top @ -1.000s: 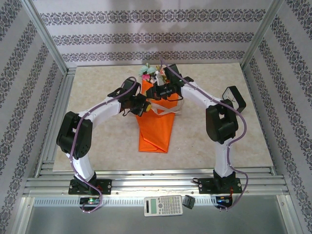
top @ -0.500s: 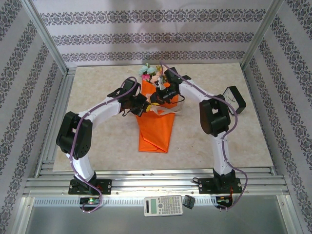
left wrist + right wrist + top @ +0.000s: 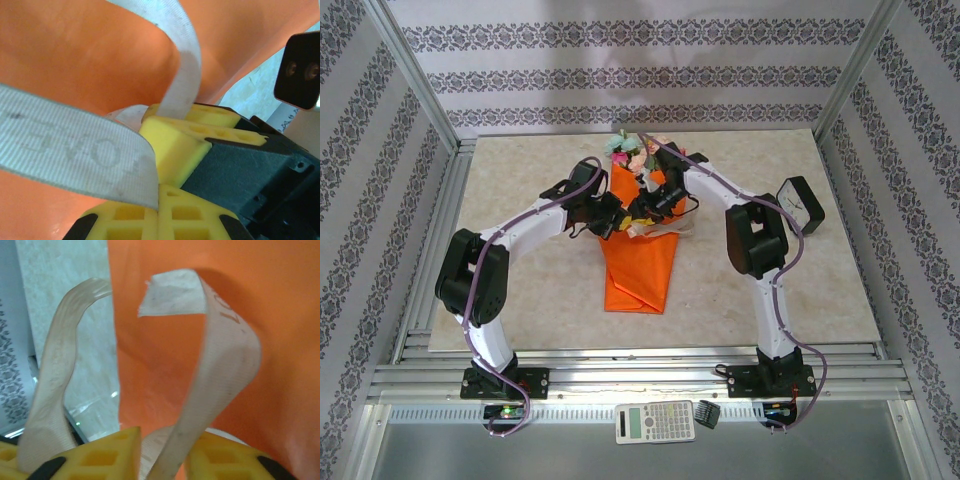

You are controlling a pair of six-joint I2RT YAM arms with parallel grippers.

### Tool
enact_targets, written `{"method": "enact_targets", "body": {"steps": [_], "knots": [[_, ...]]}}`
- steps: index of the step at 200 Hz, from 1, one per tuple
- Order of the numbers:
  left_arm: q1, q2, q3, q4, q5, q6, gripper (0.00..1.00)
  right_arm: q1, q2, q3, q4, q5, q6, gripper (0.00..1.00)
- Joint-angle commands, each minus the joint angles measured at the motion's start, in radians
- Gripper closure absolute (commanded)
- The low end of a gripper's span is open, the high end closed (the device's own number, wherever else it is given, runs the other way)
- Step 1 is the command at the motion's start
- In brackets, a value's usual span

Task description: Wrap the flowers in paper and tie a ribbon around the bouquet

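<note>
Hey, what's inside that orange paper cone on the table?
Pink, peach and pale-blue flower heads poke out of the wide far end of the paper cone. Their stems are covered by the paper, so how far down they reach cannot be seen.

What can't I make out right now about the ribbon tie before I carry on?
- Left wrist: how deep the ribbon sits in the left jaws, because the bottom edge cuts them off.
- Top external: whether the ribbon is knotted on the bouquet. Both jaws cover the crossing, and it is too small.
- Right wrist: whether the strand between the right jaws touches the pads. It is blurred and cut by the bottom edge.
- Top external: the flowers are too small to count.
</note>
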Motion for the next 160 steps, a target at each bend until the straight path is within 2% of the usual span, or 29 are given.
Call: {"method": "enact_targets", "body": {"steps": [1,57,91,155,160], "knots": [[0.015,0.031,0.056,0.03,0.003,0.048,1.0,0.0,-0.044,0.013,-0.039,-0.014,-0.007,0.65],[0.045,0.102,0.132,0.011,0.034,0.103,1.0,-0.022,-0.067,0.103,-0.069,0.053,0.034,0.57],[0.067,0.16,0.198,-0.023,0.055,0.155,1.0,-0.04,-0.078,0.112,-0.08,0.114,0.07,0.56],[0.11,0.346,0.406,-0.114,0.091,0.33,1.0,-0.076,-0.219,-0.06,0.015,0.338,0.178,0.56],[0.111,0.363,0.422,-0.106,0.103,0.343,0.98,-0.081,-0.235,-0.078,0.023,0.355,0.187,0.56]]}}
